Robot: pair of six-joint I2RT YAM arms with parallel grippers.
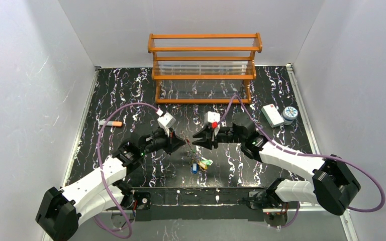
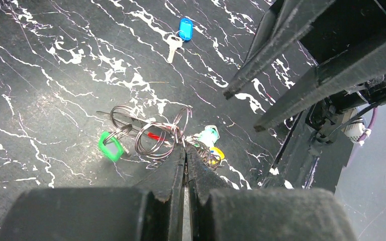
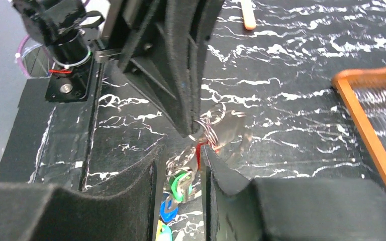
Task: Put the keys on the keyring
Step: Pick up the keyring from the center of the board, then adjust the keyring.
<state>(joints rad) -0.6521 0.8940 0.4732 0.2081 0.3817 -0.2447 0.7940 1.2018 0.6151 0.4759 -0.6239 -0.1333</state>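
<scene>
Right now your left gripper has its jaws clamped shut on the keyring, thin silvery tangled coils over the desk middle, toward the near edge. The coils stop short of the right gripper, whose jaws stand narrowly apart (red key head just outside). A blue key lies apart.

A rack stands far and central on the table. At right a box sits just left of a tin; a pen lies left. The keyring is central, keys just nearer.
</scene>
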